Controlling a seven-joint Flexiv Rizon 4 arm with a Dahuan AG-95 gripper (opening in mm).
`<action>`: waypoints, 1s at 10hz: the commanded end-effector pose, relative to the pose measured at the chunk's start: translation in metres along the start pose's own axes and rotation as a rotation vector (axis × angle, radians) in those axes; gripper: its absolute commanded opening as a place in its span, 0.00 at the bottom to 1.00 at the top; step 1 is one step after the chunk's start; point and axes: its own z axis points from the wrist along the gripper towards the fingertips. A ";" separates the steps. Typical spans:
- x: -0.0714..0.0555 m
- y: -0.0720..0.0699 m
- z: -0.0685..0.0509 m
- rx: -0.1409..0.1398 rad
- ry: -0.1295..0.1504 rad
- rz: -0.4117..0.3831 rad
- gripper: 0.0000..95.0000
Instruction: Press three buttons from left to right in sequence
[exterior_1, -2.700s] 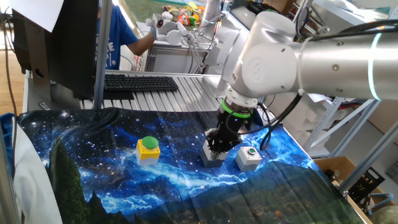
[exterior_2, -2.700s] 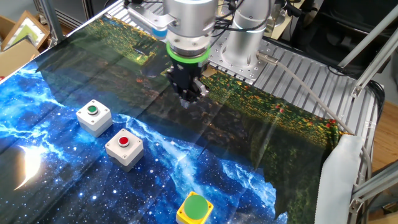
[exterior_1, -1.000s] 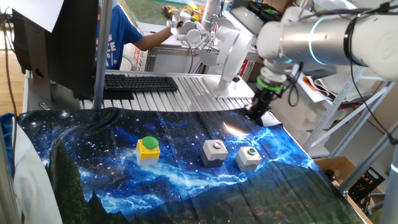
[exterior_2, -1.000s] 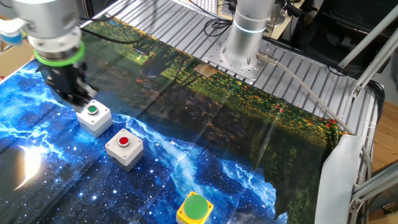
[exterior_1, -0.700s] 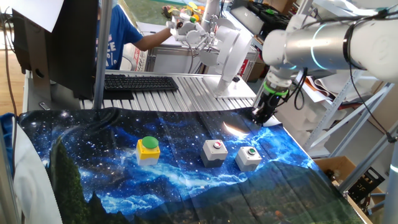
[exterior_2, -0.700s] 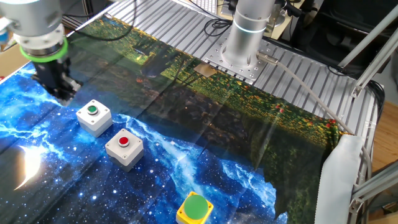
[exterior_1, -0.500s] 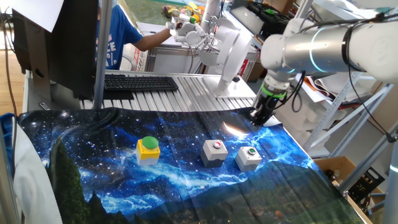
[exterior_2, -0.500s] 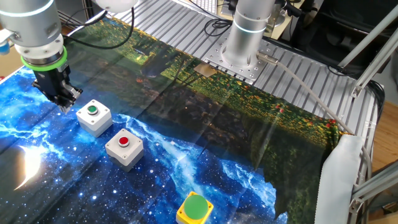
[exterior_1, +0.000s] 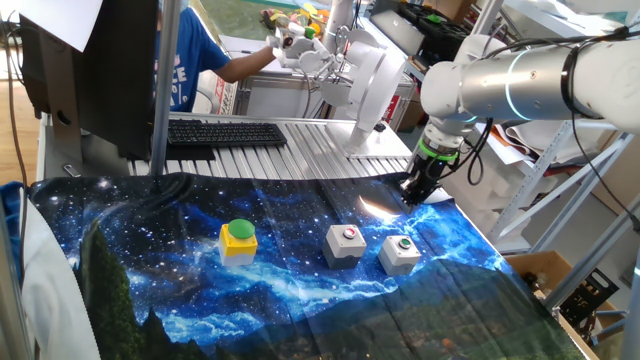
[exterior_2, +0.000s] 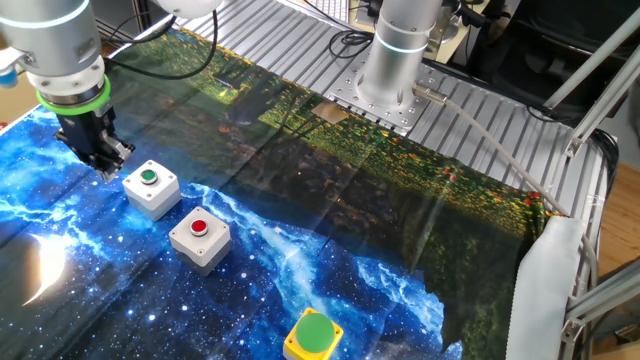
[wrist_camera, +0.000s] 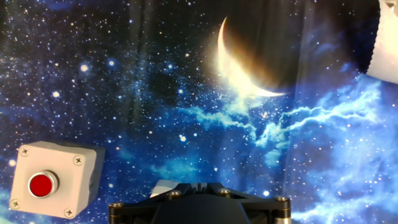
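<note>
Three button boxes stand in a row on the starry cloth. The yellow box with the green dome cap (exterior_1: 238, 240) (exterior_2: 312, 336) is at the left. The grey box with the red button (exterior_1: 346, 243) (exterior_2: 199, 237) (wrist_camera: 53, 178) is in the middle. The grey box with the green button (exterior_1: 400, 253) (exterior_2: 150, 188) is at the right. My gripper (exterior_1: 411, 190) (exterior_2: 103, 160) hangs low over the cloth just behind the green-button box, touching none of the boxes. In the hand view only its dark body (wrist_camera: 199, 205) shows, so its fingertips are hidden.
A keyboard (exterior_1: 225, 132) lies on the ribbed metal table (exterior_1: 300, 150) behind the cloth. The arm's base (exterior_2: 390, 70) stands on that table. A person in blue (exterior_1: 190, 60) is at the back. A white sheet (exterior_2: 545, 280) hangs at the cloth's side.
The gripper left the spot over the middle of the cloth and moved to behind the green-button box. In the last half second it only shifted a little, closer to that box.
</note>
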 end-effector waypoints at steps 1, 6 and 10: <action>0.000 0.001 0.000 0.005 0.003 0.004 0.00; 0.001 0.004 0.002 0.002 -0.007 0.012 0.00; 0.001 0.004 0.002 -0.008 0.004 0.040 0.00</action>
